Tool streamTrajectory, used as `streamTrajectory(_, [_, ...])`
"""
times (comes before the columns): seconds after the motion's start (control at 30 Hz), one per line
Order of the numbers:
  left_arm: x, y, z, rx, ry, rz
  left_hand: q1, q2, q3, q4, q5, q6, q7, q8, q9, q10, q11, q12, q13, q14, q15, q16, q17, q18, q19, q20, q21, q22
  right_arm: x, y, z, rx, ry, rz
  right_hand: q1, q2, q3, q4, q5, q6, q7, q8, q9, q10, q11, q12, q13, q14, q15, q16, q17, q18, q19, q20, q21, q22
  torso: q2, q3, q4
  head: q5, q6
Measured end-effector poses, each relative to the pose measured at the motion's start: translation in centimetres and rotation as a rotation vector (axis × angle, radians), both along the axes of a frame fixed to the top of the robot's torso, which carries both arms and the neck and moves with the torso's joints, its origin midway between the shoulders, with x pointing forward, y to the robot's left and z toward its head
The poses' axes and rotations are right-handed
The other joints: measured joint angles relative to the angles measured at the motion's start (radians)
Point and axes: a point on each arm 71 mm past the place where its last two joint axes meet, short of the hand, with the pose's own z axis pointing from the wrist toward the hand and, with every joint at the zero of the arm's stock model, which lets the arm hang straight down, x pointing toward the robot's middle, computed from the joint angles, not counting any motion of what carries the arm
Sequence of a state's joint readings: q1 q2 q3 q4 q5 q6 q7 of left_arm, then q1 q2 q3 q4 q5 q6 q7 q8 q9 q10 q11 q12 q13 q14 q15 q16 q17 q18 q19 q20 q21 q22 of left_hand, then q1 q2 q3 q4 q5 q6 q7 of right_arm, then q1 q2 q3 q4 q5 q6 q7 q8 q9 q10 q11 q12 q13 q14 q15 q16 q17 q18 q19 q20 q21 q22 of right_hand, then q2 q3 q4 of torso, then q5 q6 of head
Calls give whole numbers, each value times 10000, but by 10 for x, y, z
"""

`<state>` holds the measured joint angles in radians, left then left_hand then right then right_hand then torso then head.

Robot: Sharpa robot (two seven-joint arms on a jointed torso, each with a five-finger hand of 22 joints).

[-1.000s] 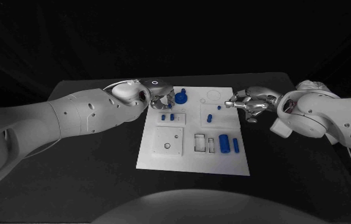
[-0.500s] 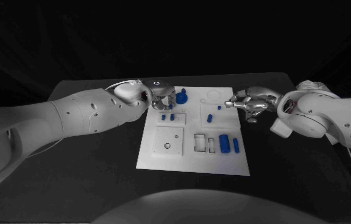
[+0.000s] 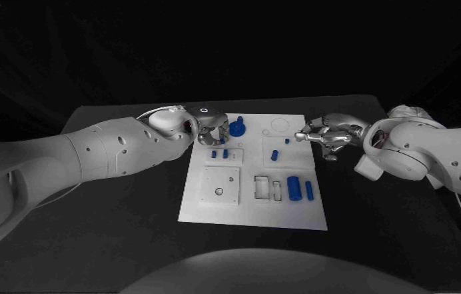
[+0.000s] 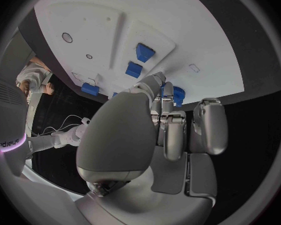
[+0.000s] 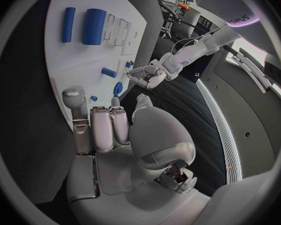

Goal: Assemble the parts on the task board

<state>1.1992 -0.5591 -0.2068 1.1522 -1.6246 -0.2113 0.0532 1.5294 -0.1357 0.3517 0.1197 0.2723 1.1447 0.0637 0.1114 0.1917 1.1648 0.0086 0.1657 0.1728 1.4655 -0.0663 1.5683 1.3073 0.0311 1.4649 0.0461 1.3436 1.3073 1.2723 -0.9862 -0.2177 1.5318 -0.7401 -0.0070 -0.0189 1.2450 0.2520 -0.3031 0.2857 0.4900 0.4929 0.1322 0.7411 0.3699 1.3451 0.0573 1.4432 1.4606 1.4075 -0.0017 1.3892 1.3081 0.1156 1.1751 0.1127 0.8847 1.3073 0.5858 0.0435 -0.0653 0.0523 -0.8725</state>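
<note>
In the head view the left hand [image 3: 213, 129] sits at the upper left corner of the task board [image 3: 254, 214], fingers curled in close against a round blue part [image 3: 237, 129]; whether it truly grips that part I cannot tell. The right hand [image 3: 325, 136] hovers at the board's upper right edge, fingers bent, apparently holding nothing. If the left hand's contact is only partial, the part could tip or skid across the board and knock the two small blue pieces [image 3: 220, 153] just below it.
</note>
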Motion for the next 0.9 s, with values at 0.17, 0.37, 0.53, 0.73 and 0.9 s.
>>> streamTrajectory(0.17, [0, 0, 0, 9, 13, 5, 0, 0, 0, 0, -2, 0, 0, 0, -5, 0, 0, 0, -5, 0, 0, 0, 0, 0, 0, 0, 0, 0, 0, 0, 0, -2, 3, 0, 1, 1, 0, 0, 0, 0, 0, 0, 0, -1, 1, 4, -1, 0, 0, 0, 0, 0, 0, 0, 0, 8, 3, 0, 2, -1, 0])
streamTrajectory(0.37, [0, 0, 0, 28, 21, 17, 0, 0, 0, 0, -2, -1, -1, -2, -11, 0, 0, -63, -8, 0, 0, 0, 6, 102, 0, 0, 1, 0, 0, 0, 0, -6, 7, -5, 3, 3, 0, 0, 0, 0, 0, 0, 0, -14, 15, 12, -3, 0, 0, 0, -2, 0, 0, 0, 0, 8, 4, 0, 4, 7, 0])
streamTrajectory(0.53, [0, -1, 0, 62, 28, 11, 0, 0, 0, 0, -2, -71, 2, -41, -3, -35, 35, -68, -8, 0, 0, 0, 8, 101, 0, 0, -19, 0, 0, 0, 0, -9, 13, -3, 19, 19, 0, 0, 0, 0, 0, 0, 0, 7, -6, 20, -4, 0, 1, 0, -2, 0, 0, 0, 0, 7, 4, 0, 7, 15, 0])
streamTrajectory(0.73, [0, -1, -2, 163, 61, 25, 1, 1, 32, -30, 3, -464, -72, -274, -80, -174, -17, -208, -22, 0, 0, 0, 7, 101, 0, 0, -131, 0, 0, 0, 0, -9, 17, 2, 31, 31, 0, 0, 0, 0, 0, 0, 1, 21, -20, -17, -4, 1, 1, 0, -2, 0, 0, 0, 0, 6, 5, 0, 5, 17, 0])
streamTrajectory(0.9, [-1, 0, -6, 297, 187, 58, 1, 1, 60, -58, 3, -858, -178, -439, -189, -347, -29, -360, -91, 0, 0, -110, 7, 100, 0, 0, -231, -1, 0, 0, 0, -12, 19, 0, 31, 31, 29, -29, 0, 0, 0, -40, -8, 21, -19, -17, -4, 1, 1, 0, -3, 0, 0, 0, -41, 6, 6, 1, 3, 14, 0])
